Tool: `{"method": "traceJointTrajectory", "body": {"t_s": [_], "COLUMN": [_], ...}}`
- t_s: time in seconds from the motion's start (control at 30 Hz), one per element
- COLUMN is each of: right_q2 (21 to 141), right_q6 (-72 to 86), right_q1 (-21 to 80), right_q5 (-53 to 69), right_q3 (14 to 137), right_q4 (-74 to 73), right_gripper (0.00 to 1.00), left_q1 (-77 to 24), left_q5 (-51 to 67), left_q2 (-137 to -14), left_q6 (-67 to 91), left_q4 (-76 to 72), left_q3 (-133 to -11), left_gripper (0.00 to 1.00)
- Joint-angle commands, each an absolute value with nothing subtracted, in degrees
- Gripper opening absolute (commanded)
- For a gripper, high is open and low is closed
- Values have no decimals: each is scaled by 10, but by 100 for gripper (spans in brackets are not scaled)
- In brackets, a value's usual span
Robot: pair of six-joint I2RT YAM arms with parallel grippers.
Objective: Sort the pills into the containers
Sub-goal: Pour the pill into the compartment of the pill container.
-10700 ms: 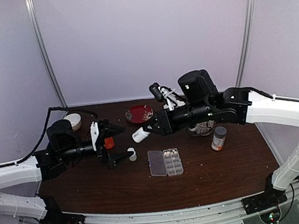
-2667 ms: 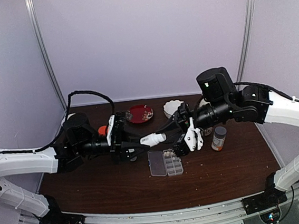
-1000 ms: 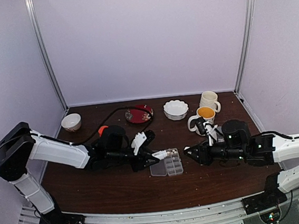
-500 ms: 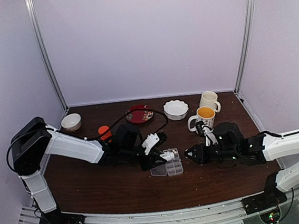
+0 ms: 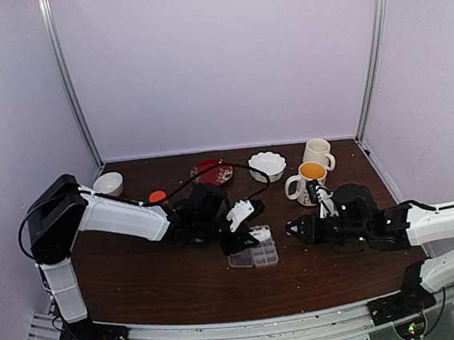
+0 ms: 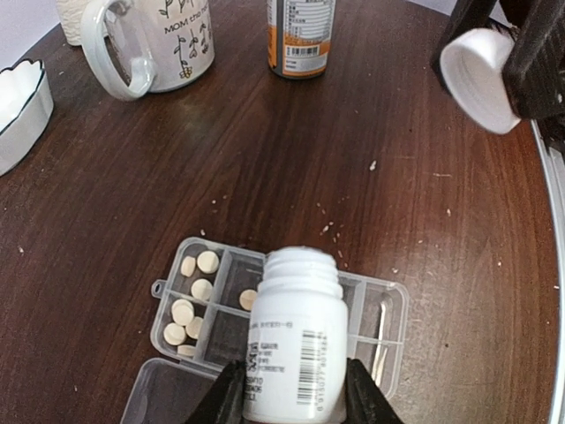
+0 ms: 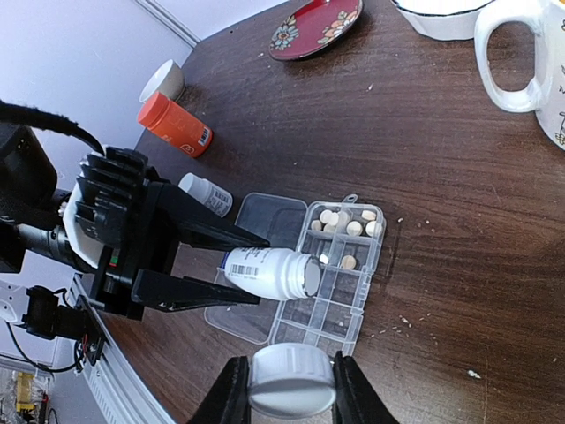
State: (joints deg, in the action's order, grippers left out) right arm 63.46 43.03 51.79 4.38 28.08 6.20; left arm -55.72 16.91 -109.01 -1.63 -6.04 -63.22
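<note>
The pills [image 6: 208, 261] are little round pale dots. They lie in a few cells [image 6: 199, 291] at one end of the pill box [image 7: 331, 322]. The pill box is clear and flat. It sits on the brown table [image 6: 265, 159] between my two arms. Its lid [image 7: 269, 212] is open and lies flat beside it.

My left gripper [image 6: 291, 399] squeezes a white bottle [image 6: 293, 336] from both sides. The bottle is tipped on its side just above the box. Its top is off, and its open mouth is over the cells.

My right gripper [image 7: 291, 393] is closed on a white cap [image 7: 291, 375]. It holds the cap near the box, on the side away from my left arm.

A small white bottle [image 7: 207, 194] is just beside the open lid. An orange bottle [image 7: 175, 124] is a bit farther off. Behind them are a red plate [image 7: 316, 28] and a small bowl [image 7: 165, 79]. On the other side there is a mug [image 6: 168, 44] with writing on it, a bottle with an orange label [image 6: 300, 35], and a white bowl [image 6: 18, 97]. Tiny pale crumbs [image 6: 372, 165] are dotted over the table.
</note>
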Motion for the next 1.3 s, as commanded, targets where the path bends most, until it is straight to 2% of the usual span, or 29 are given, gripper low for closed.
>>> {"method": "traceJointTrajectory", "body": {"t_s": [0.0,0.67,1.27], "right_q2": [615,609,591], "right_q6": [433,429,429], "right_q1": [514,507,507], "right_q5": [22,30,28], "right_q3": [273,274,268], "right_q4": [54,38,25], "right_gripper": [0,0,0], "left_q1": [-560,-571,-570], "left_q5": [154,147,125], "left_q2": [-1101,-1104,-1098], "left_q6": [-34,-60,-57], "left_q4": [-51,35,4], "left_q3": [-648,-690,-663], "left_gripper": [0,0,0]}}
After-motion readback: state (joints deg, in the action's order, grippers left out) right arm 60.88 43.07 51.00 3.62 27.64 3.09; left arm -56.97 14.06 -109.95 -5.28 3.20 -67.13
